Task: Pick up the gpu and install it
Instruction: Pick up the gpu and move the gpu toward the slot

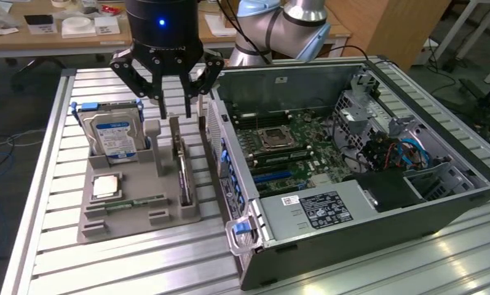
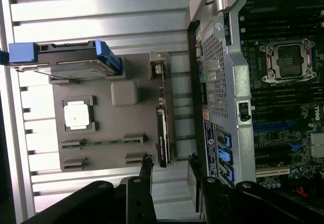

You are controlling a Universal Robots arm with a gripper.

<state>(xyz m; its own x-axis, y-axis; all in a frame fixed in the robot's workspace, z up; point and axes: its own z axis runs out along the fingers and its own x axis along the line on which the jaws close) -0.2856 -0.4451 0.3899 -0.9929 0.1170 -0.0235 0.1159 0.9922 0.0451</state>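
The gripper [image 1: 181, 114] hangs over the grey parts holder [image 1: 146, 221] with its black fingers [image 1: 163, 110] spread apart and nothing pinched between them; in the wrist view the gripper [image 2: 169, 161] shows the same wide gap, one fingertip to each side of the card's line.

The gpu [image 1: 181, 167] stands on its long edge in a slot of the holder, on the side nearest the computer case [image 1: 367, 215]; from above it reads as a thin dark strip, the gpu [image 2: 162, 135] running along the holder's edge. The fingertips are still well above one end of the card; they do not touch it. The card is not in the case.

On the same holder, a silver hard drive [image 1: 114, 138] with a blue label stands upright in a blue-trimmed caddy at the far end; a square processor chip [image 1: 105, 184] lies flat in its recess; a narrow green memory stick [image 1: 134, 201] lies just beside it, nearer the front.

The case lies open on its side on the slatted aluminium table [image 1: 105, 264], at the exterior view's right of the holder; its motherboard [image 1: 298, 153] faces up, with the bare CPU socket [image 1: 273, 138] near the middle.
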